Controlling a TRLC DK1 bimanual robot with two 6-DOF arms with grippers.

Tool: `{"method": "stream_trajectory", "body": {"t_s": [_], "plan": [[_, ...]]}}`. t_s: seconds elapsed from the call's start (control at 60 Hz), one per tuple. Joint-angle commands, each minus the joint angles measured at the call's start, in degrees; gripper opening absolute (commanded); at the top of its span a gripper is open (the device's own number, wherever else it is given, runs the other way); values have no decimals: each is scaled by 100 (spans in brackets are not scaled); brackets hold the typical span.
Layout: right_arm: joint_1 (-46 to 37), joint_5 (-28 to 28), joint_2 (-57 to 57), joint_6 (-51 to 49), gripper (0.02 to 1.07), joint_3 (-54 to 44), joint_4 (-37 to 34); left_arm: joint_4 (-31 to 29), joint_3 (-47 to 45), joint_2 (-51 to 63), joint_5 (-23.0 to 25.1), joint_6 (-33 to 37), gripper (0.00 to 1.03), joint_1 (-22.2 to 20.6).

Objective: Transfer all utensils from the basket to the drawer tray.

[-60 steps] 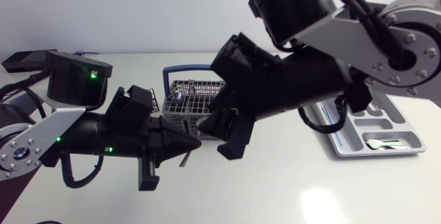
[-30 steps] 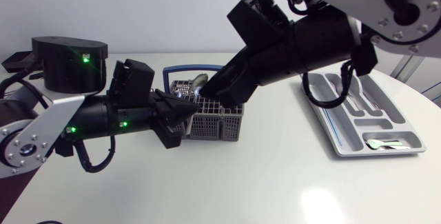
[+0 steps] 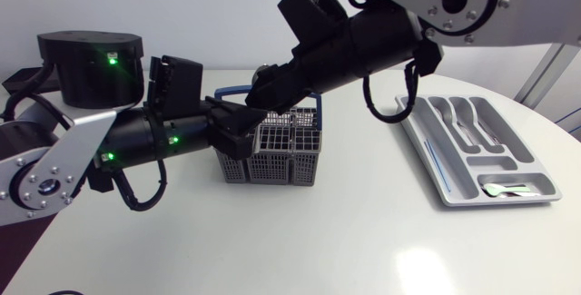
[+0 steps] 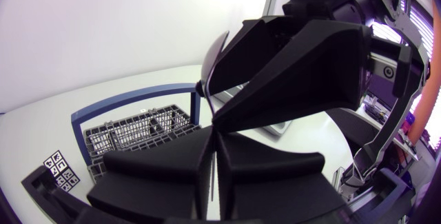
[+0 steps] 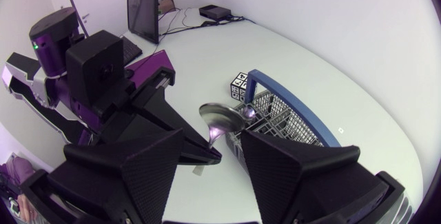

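In the head view, my left gripper (image 3: pixel 243 137) and right gripper (image 3: pixel 265 89) meet tip to tip above the left end of the basket (image 3: pixel 286 157). The tray (image 3: pixel 436 163) lies well apart on my right.

In the left wrist view, my left fingers are pinched narrow on the stem of a spoon (image 4: pixel 211 62), bowl upward.

In the right wrist view, my right fingers stand wide. The spoon is ahead, between them, touching neither.

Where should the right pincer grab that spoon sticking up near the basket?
Probably the neck just under the bowl. The spoon stands bowl-up with its handle seemingly pinched by the left pincer, so only that upper stretch is free. Advance the open right pincer straight on, one finger either side.
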Motion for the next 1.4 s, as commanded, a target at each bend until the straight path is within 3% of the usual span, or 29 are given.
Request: {"method": "stream_trajectory", "body": {"t_s": [0.0,0.083,0.217,0.533,0.7,1.2,1.383], "plan": [[-90,-107,186,208,60,160,43,180,141,76,3,-206,3,28],[-126,-178,239,269,52,196,60,320,115,103,-6,-268,3,63],[-152,-222,282,304,50,204,113,435,123,147,-6,-338,3,89],[-205,-239,344,419,17,134,280,487,106,173,-6,-408,3,46],[-249,-327,335,419,8,108,280,487,97,164,-6,-408,4,46],[-301,-371,212,410,8,-24,341,364,-35,-56,38,-373,32,19],[-477,-424,54,366,8,-138,333,127,-202,-354,47,-48,44,19]]}}
